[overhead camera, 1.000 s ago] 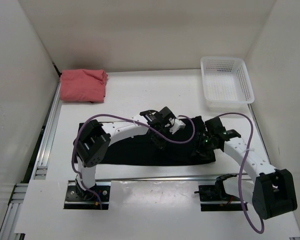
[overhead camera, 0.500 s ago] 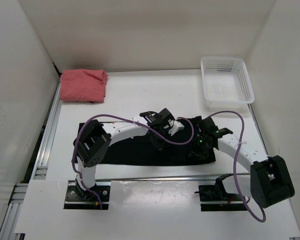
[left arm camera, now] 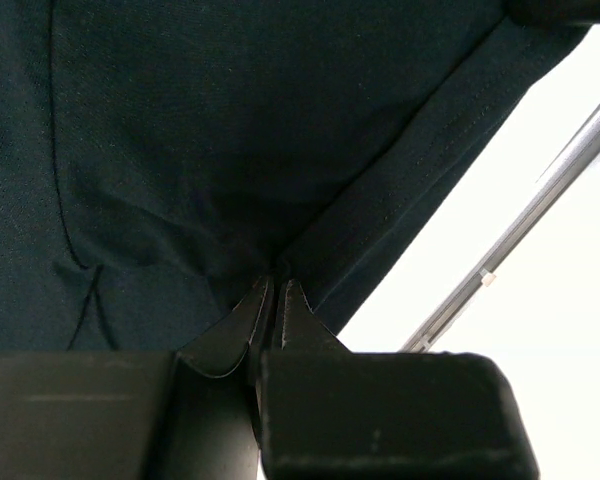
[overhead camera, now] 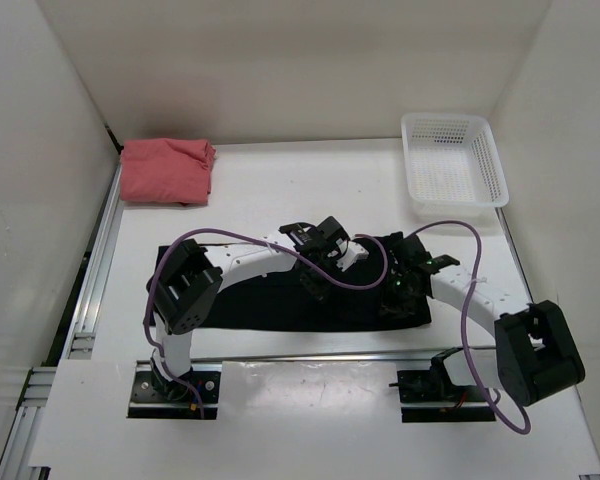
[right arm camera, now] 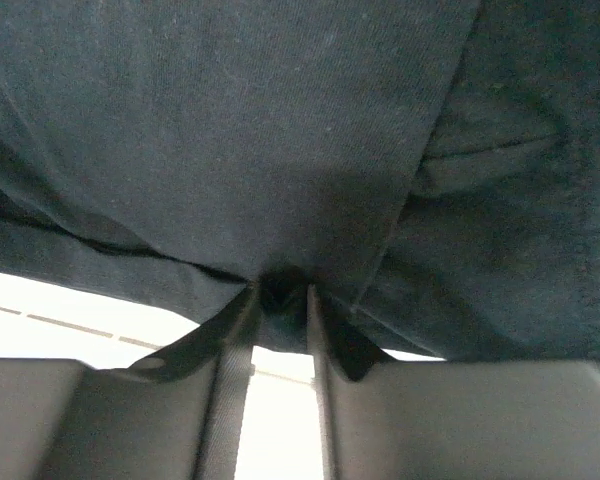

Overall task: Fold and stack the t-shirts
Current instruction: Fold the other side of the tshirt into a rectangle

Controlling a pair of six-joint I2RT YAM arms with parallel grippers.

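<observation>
Top external view: one black t-shirt (overhead camera: 270, 305) lies spread across the middle of the bench (overhead camera: 280, 190), partly under both arms. One pink t-shirt (overhead camera: 167, 170) sits folded at the far left corner, well apart from it. I cannot make out a third, maroon shirt here, so my count is two shirts seen. There is also one white basket (overhead camera: 455, 205) at the far right, with nothing visible in it. The left pincer (overhead camera: 317, 288) and right pincer (overhead camera: 393, 297) are both down on the right half of the black shirt, near each other. Left wrist view: the left pincer (left arm camera: 275, 290) has its fingers drawn together on a small pinch of the black t-shirt (left arm camera: 230, 130) near a stitched hem. Bare bench (left arm camera: 540, 300) and one metal rail (left arm camera: 545, 200) show past the cloth edge. Right wrist view: the right pincer (right arm camera: 280, 300) is clamped on a bunched nub of the black t-shirt (right arm camera: 280, 130), and the cloth drapes away from the fingertips in folds. Step in hand, as I judge it: folding the black shirt, with both grips taken and the fold not yet laid over. The next move calls for me to raise both pincers together, carry the held portion across evenly without stretching or dropping it, and lay it flat. After that comes stacking it with the folded pink one.
</observation>
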